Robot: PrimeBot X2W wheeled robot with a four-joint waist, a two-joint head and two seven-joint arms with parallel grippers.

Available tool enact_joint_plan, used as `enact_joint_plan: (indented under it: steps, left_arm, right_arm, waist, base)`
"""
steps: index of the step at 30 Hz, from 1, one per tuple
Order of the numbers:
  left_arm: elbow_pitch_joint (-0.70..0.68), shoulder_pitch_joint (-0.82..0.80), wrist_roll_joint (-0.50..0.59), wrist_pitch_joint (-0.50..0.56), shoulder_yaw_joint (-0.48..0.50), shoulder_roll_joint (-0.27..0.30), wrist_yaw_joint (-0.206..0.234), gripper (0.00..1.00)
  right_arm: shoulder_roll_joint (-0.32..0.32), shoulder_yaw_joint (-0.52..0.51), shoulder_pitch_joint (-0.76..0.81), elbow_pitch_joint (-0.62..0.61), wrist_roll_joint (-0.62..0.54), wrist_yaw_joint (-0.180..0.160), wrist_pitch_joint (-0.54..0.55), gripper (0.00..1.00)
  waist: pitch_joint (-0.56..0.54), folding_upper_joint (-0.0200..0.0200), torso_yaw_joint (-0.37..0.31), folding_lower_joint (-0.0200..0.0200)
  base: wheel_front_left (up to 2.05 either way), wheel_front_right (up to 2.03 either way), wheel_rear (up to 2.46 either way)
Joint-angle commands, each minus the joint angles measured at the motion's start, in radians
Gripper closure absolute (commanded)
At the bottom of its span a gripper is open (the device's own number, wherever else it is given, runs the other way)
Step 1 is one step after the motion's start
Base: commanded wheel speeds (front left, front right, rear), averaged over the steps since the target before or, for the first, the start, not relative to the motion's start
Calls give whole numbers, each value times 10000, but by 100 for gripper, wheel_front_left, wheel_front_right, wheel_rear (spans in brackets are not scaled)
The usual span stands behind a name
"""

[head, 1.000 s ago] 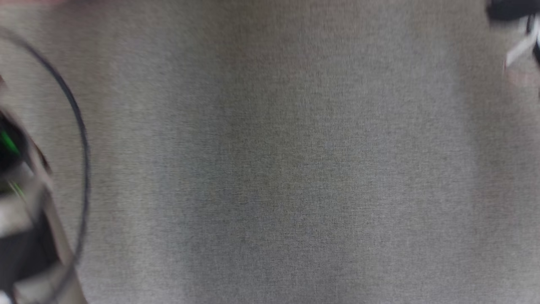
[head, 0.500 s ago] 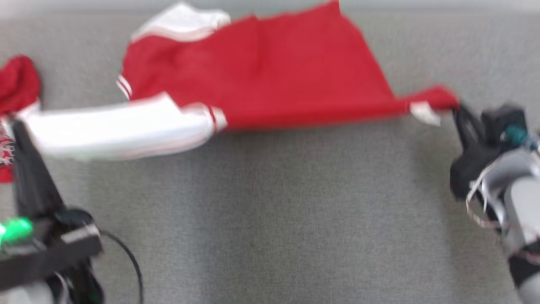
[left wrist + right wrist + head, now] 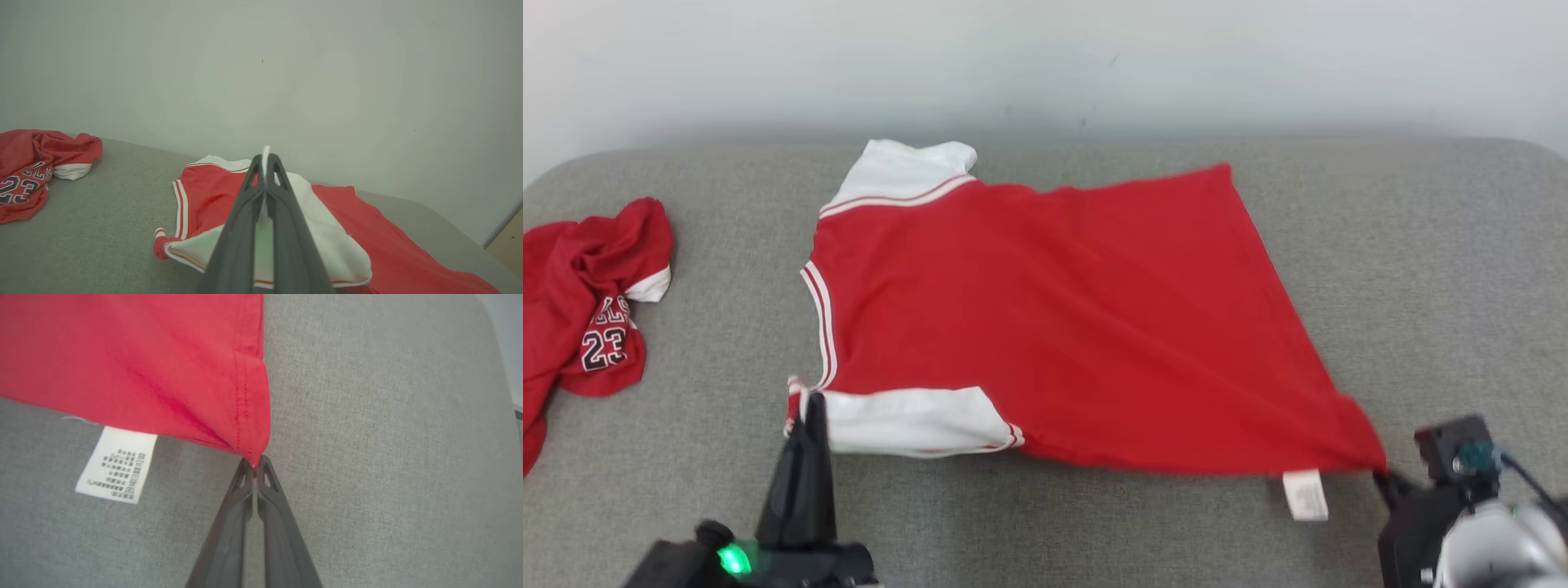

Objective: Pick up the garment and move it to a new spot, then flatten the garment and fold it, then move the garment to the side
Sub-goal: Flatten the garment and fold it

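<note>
A red garment [image 3: 1054, 318] with white sleeves lies spread across the grey cushion [image 3: 1094, 523]. My left gripper [image 3: 806, 402] is shut on the near white sleeve's edge; in the left wrist view the white cloth [image 3: 327, 232] sticks up between the closed fingers of that gripper [image 3: 266, 157]. My right gripper [image 3: 1380, 478] is shut on the garment's red hem corner [image 3: 253, 457], and the right wrist view has the closed tips of this gripper [image 3: 254, 461] pinching that corner. A white care label [image 3: 116, 465] hangs beside the corner.
A second red garment [image 3: 588, 318], crumpled and printed with 23, lies at the cushion's left end. A pale wall [image 3: 1045, 57] rises behind the cushion. Bare grey fabric runs along the near edge and at the right end [image 3: 1462, 269].
The head camera has swung from bare cushion up to the whole garment. The garment, stretched and lifted between both grippers half a second ago, now lies lower and flatter on the cushion.
</note>
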Motion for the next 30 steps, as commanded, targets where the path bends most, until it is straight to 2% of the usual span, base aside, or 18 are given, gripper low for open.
enact_joint_plan:
  steps: [1, 7, 12, 20, 25, 30]
  left_arm:
    - [213, 272, 331, -24, -51, 26, 30, 100]
    - [579, 997, 596, -22, 34, 24, 28, 100]
    - [670, 1602, 372, -22, -103, 172, 30, 100]
    - [805, 2748, -572, -22, -752, 1277, 29, 100]
    - [707, 2962, -848, -24, -573, 1571, 29, 100]
    - [195, 2317, -925, -22, -202, 1290, 29, 100]
  right_arm:
    - [142, -118, 636, -464, 179, -23, 496, 100]
    - [552, -247, 1930, -1667, 512, -23, 1634, 100]
    - [720, -407, 2253, -1853, 420, -23, 1788, 100]
    - [912, -761, 2811, -1788, 463, -23, 1985, 100]
    - [926, -942, 2889, -1950, 324, -23, 1741, 100]
    - [958, -817, 2429, -1858, 439, -23, 824, 100]
  waist:
    - [-202, 2, -78, 3]
    - [-326, 2, -318, 3]
    - [-326, 2, -441, 3]
    - [-198, 2, -377, 3]
    - [-110, 2, -375, 3]
    - [-47, 2, -316, 3]
  base:
    - [0, 0, 0]
    - [0, 0, 0]
    - [0, 0, 0]
    - [0, 0, 0]
    - [0, 0, 0]
    - [0, 0, 0]
